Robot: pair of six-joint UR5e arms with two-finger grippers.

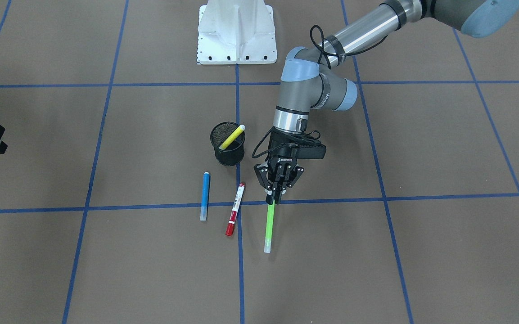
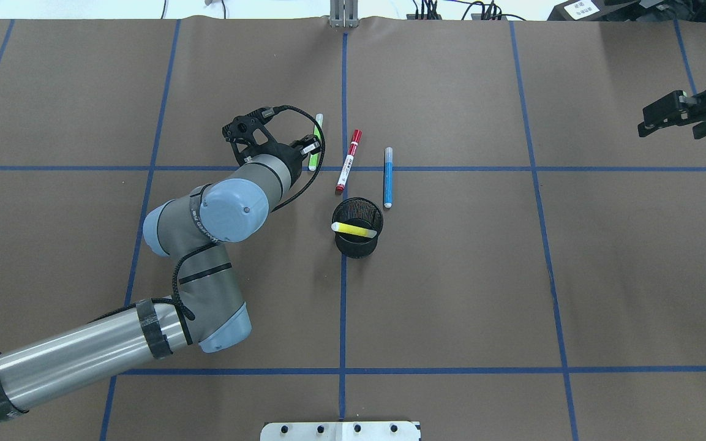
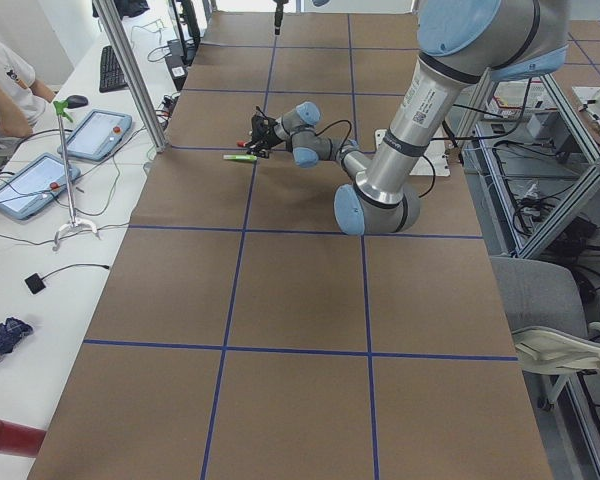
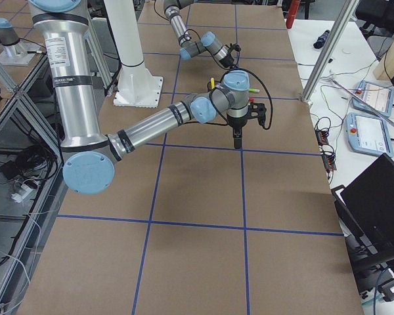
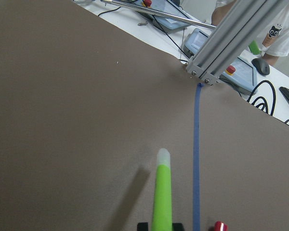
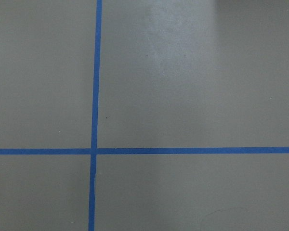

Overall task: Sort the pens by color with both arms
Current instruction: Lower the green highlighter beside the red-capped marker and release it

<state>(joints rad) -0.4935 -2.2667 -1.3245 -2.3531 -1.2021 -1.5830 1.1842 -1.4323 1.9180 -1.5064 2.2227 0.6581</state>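
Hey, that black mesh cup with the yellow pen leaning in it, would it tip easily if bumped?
Probably light: the mesh cup is open wire, so a nudge may just slide it. The yellow pen leans on its rim and sticks out above, so a knock there might tip it.

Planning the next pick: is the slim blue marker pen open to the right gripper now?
Likely yes: the blue marker pen lies touching nothing, and the left gripper is opening around the bright green pen.
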